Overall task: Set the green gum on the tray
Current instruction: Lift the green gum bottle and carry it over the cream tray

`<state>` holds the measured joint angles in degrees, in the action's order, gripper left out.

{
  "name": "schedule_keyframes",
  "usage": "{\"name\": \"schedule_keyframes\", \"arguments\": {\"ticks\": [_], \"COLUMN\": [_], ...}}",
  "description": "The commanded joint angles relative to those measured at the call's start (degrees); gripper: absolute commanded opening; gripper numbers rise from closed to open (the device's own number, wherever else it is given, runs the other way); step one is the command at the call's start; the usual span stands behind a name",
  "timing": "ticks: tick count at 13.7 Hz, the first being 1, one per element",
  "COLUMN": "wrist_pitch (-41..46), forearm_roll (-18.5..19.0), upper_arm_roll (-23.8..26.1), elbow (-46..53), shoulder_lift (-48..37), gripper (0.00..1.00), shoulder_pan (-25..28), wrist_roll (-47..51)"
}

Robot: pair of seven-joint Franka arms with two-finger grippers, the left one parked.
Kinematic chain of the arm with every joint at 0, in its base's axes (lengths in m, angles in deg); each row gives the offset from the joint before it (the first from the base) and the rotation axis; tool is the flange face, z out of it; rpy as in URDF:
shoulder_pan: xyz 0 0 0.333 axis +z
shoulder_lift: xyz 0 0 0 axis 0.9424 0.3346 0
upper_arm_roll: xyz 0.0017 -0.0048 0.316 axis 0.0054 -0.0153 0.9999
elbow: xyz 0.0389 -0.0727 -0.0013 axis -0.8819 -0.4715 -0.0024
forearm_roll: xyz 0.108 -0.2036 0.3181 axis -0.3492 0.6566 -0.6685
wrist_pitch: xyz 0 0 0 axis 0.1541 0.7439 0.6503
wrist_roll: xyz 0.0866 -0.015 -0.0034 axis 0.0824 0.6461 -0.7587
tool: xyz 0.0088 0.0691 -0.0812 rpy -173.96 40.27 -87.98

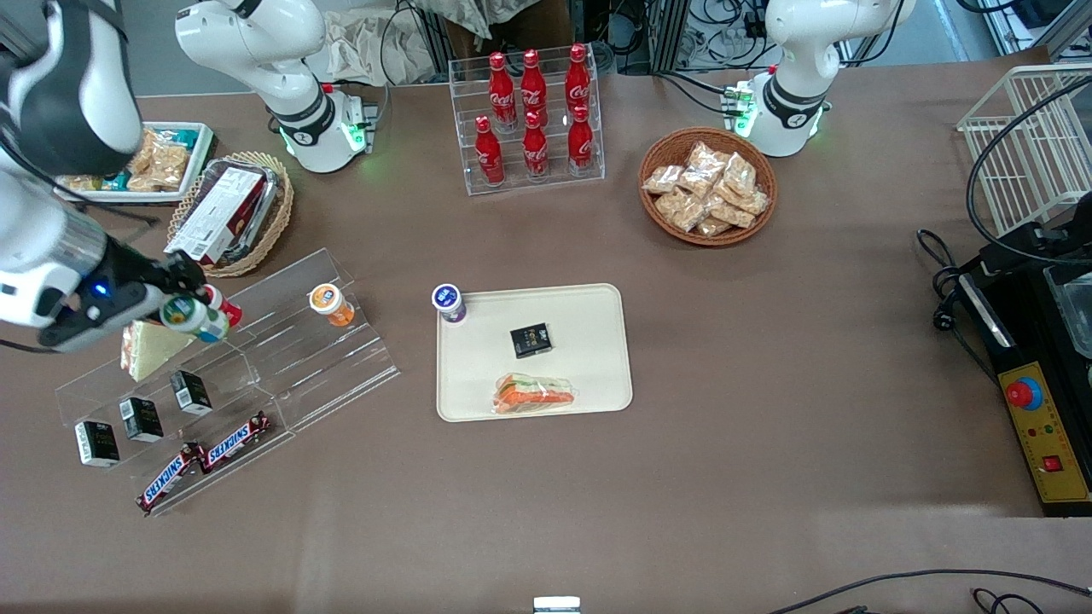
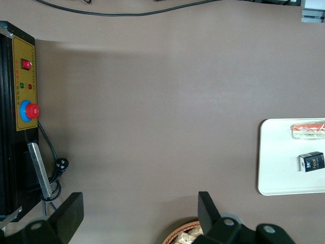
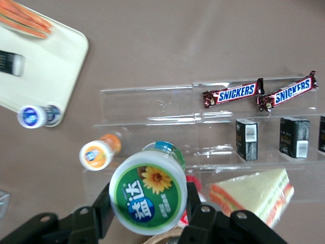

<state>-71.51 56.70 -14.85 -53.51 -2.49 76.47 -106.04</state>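
The gripper (image 1: 189,305) is closed on the green gum (image 1: 194,318), one finger on each side of the bottle just under its white-rimmed lid, as the right wrist view shows with the flower-printed lid (image 3: 148,190) facing the camera and the black fingers (image 3: 103,207) pressed against its flanks. The bottle hangs tilted above the upper step of the clear acrylic display stand (image 1: 281,375), clear of the shelf as far as the front view tells.

Taking that stand as the landmark: a red-lidded bottle (image 1: 223,305) sits on it just beside the held gum, and the orange-lidded bottle (image 1: 331,304) stands on the step with the black boxes, toward the tray. A wrapped sandwich wedge (image 1: 152,347) lies on the stand beneath the gripper, small black boxes (image 1: 189,392) stand on the next step down, and two Snickers bars (image 1: 205,460) lie along the lowest step.

The tray (image 1: 589,315) rests on the table beside the stand, toward the parked arm's end. It already holds a black box (image 1: 531,339) and a wrapped sandwich (image 1: 535,395), with a purple-lidded bottle (image 1: 449,303) at its corner nearest the stand.

The step in hand looks like the carry. It would go best with enough lift to pass over the orange-lidded bottle, a steady grip so the tilted bottle does not slip, and a set-down on bare tray surface away from the three things already there, upright before the fingers part
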Motion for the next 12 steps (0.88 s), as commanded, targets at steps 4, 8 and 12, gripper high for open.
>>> {"name": "schedule_keyframes", "arguments": {"ticks": [4, 8, 12], "wrist_pitch": [14.47, 11.24, 2.62], "forearm_roll": [-3.48, -4.18, -6.38], "upper_arm_roll": [6.16, 14.42, 20.76], "elbow": [13.89, 13.89, 12.05], "shoulder_lift": [1.65, 2.43, 6.21], "gripper": [0.14, 0.14, 0.14], "shoulder_pan": [1.62, 5.49, 6.9], "wrist_roll": [18.0, 42.42, 56.86]}}
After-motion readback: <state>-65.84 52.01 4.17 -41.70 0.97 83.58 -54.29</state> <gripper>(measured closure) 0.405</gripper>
